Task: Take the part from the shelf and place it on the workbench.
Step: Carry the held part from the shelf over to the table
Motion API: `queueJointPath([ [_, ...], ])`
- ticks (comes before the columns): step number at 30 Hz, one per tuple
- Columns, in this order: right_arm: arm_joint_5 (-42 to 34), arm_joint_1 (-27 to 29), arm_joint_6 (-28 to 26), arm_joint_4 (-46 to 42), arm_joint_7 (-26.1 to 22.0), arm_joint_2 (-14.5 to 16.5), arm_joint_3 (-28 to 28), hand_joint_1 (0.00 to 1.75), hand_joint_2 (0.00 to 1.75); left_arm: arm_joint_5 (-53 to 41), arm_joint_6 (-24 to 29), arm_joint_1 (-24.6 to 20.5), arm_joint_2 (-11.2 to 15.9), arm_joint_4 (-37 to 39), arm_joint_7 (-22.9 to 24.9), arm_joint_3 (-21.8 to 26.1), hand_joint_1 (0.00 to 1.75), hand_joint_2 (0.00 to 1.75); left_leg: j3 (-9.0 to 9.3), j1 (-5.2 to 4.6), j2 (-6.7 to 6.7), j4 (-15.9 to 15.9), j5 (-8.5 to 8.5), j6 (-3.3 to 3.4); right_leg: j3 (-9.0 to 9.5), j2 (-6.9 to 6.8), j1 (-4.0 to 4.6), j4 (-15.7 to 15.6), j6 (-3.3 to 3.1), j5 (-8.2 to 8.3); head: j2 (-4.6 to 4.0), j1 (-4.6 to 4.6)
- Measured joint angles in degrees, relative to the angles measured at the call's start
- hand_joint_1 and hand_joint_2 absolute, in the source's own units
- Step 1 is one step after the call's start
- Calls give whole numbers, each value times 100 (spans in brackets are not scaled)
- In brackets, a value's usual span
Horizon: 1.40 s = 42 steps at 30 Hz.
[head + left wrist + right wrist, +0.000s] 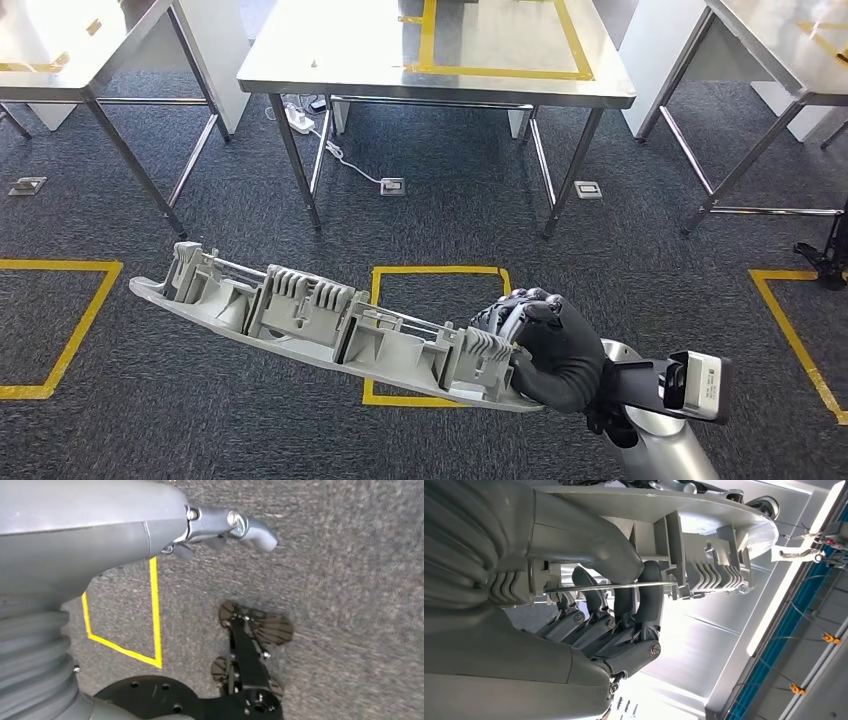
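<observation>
The right hand grips one end of the long grey moulded part, fingers wrapped tight; the rest cantilevers beyond them. The carry should stay level towards the steel workbench ahead. The left hand's fingers hold nothing.

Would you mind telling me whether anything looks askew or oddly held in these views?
Yes: the long grey plastic part is gripped by the right hand at one end only, so nearly its whole length juts out unsupported over the carpet, slanting across the head view. The steel workbench ahead is bare, apart from its yellow tape.
</observation>
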Motion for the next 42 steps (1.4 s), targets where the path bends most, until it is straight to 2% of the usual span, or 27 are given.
queueJointPath([
  [1, -1, -1, 1, -1, -1, 0, 0, 175, 175, 0, 0, 2, -6, 1, 0, 0, 0, 175, 65, 0, 0, -4, -51, -13, 125, -10, 6, -418, -28, 307, 0, 3],
  [2, -3, 0, 1, -1, -3, 0, 0, 175, 175, 0, 0, 0, -12, 1, 0, 0, 0, 175, 127, -4, -1, -4, -101, -34, 245, -22, 22, -787, -55, 495, 0, 2],
  [3, -5, 1, 1, -1, -5, 0, 0, 175, 175, 0, 1, -4, -16, 1, 0, 0, 0, 175, 167, -8, 0, -18, -143, -65, 332, -35, 41, -1038, -86, 572, 0, 4],
  [4, -6, 3, 2, -1, -7, 0, 0, 175, 175, 1, 1, -5, -19, 1, 0, 0, 0, 175, 208, -13, 3, -34, -168, -104, 379, -41, 60, -1176, -121, 591, 0, 7],
  [6, -4, 6, 7, -2, -3, 1, 2, 175, 175, 7, 2, -5, -20, 1, 0, 0, 0, 175, 286, -23, 13, -29, -165, -191, 450, -28, 65, -1228, -199, 544, 0, 3],
  [8, -3, -1, 13, -3, -1, 7, 3, 175, 175, 15, 3, -9, -20, 1, -2, 0, 0, 175, 292, -23, 22, 153, -190, -245, 585, -20, 40, -1273, -279, 542, 0, -17],
  [10, -7, -16, 16, -4, -7, 21, 7, 175, 175, 19, 4, -30, -22, 2, -5, 0, 0, 175, -7, -14, 22, 705, -388, -280, 699, -23, 33, -1291, -340, 474, 0, -52],
  [12, -9, -19, 18, -4, -8, 32, 14, 175, 175, 21, 8, -29, -25, 3, -5, 0, 0, 175, -498, -13, 19, 1378, -684, -309, 775, -12, 46, -1291, -369, 391, 0, -85],
  [13, -8, -16, 20, -4, -4, 33, 17, 175, 175, 22, 12, -17, -22, 3, -4, 0, 0, 175, -674, -14, 19, 1537, -753, -314, 820, -1, 51, -1290, -371, 348, 0, -94],
  [14, -7, -14, 22, -4, -2, 33, 21, 175, 175, 24, 16, -6, -19, 3, -4, 0, 0, 175, -759, -16, 19, 1499, -693, -309, 876, 10, 55, -1290, -368, 303, 0, -102],
  [15, -7, -15, 24, -4, -1, 33, 25, 175, 175, 25, 20, 3, -15, 2, -4, 0, 0, 175, -746, -16, 19, 1261, -500, -299, 944, 18, 56, -1290, -360, 253, 0, -109],
  [17, -9, -18, 26, -4, -4, 37, 31, 175, 175, 26, 22, 13, -9, 2, -4, 0, 0, 175, -581, -24, 20, 513, 68, -258, 1080, 20, 62, -1281, -328, 143, 0, -116],
  [18, -10, -22, 26, -3, -6, 40, 33, 175, 175, 26, 22, 14, -7, 3, -4, 0, 0, 175, -513, -35, 21, 236, 229, -226, 1120, 23, 68, -1278, -302, 93, 0, -120],
  [19, -10, -26, 26, -2, -6, 44, 37, 175, 175, 26, 22, 16, -7, 3, -4, 0, 0, 175, -474, -46, 22, 79, 324, -189, 1142, 26, 72, -1280, -269, 50, -1, -123],
  [23, -8, -39, 28, -4, -1, 48, 48, 175, 175, 28, 22, 26, -15, 2, -4, 0, 0, 175, -346, -28, 5, 7, 334, -36, 1142, 23, 76, -1074, -135, 1, 0, -110],
  [25, -12, -72, 23, -6, -2, 48, 49, 175, 175, 28, 23, 14, -20, -1, -4, 0, 0, 175, -262, -10, -1, -13, 294, 14, 855, 9, 52, -571, -67, -157, 0, -78],
  [27, -12, -87, 7, -7, 4, 49, 50, 175, 175, 28, 24, 8, -19, -1, -4, 0, 0, 175, -212, -8, -3, -15, 230, 29, 348, 5, 16, 126, -6, -424, 0, -54],
  [28, -7, -82, -4, -7, 11, 49, 51, 175, 175, 28, 24, 12, -19, -1, -4, 0, 0, 175, -177, -8, -5, -15, 192, 23, 143, 3, -2, 340, 14, -490, 0, -49],
  [29, 3, -77, -12, -7, 22, 49, 52, 175, 175, 28, 24, 17, -19, -1, -4, 0, 0, 175, -130, -5, -8, -15, 151, 11, 29, 1, -16, 366, 25, -438, 0, -43],
  [30, 14, -76, -20, -7, 33, 50, 52, 175, 175, 27, 24, 20, -21, 0, -4, 0, 0, 175, -72, -1, -10, -15, 107, -3, 24, -3, -27, 186, 24, -256, 0, -37],
  [32, 29, -77, -39, -8, 50, 50, 54, 175, 175, 26, 24, 19, -25, 1, -4, 0, 0, 175, 51, 10, -10, -17, 14, -43, 243, -22, -31, -576, -1, 309, 0, -21],
  [33, 32, -78, -56, -8, 61, 49, 54, 175, 175, 26, 24, 13, -26, 1, -4, 0, 0, 175, 101, 12, -12, -21, -28, -72, 349, -37, -18, -898, -27, 444, 0, -10],
  [35, 31, -76, -91, -11, 81, 48, 53, 175, 175, 26, 24, 4, -24, -1, -4, 0, 0, 175, 166, 6, -7, -38, -77, -154, 451, -50, 8, -1209, -99, 495, 0, 5],
  [36, 30, -71, -107, -12, 87, 47, 52, 175, 175, 25, 24, 3, -23, -1, -2, 0, 0, 175, 203, 3, -5, -39, -77, -199, 471, -39, 14, -1221, -147, 453, 0, 2],
  [38, 30, -46, -119, -16, 81, 46, 52, 175, 175, 23, 24, 3, -23, -1, 2, 0, 0, 175, 242, 5, 9, 60, -90, -267, 578, -21, -8, -1270, -239, 521, 0, -14],
  [40, 30, -20, -120, -21, 63, 46, 51, 175, 175, 22, 24, -12, -28, 2, 4, 0, 0, 175, 15, 10, 16, 520, -244, -306, 687, -24, -15, -1284, -302, 499, 0, -47],
  [42, 29, -1, -116, -22, 49, 45, 50, 175, 175, 24, 24, -19, -33, 4, 5, 0, 0, 175, -450, 9, 15, 1246, -539, -326, 740, -20, -1, -1285, -337, 436, 0, -81],
])
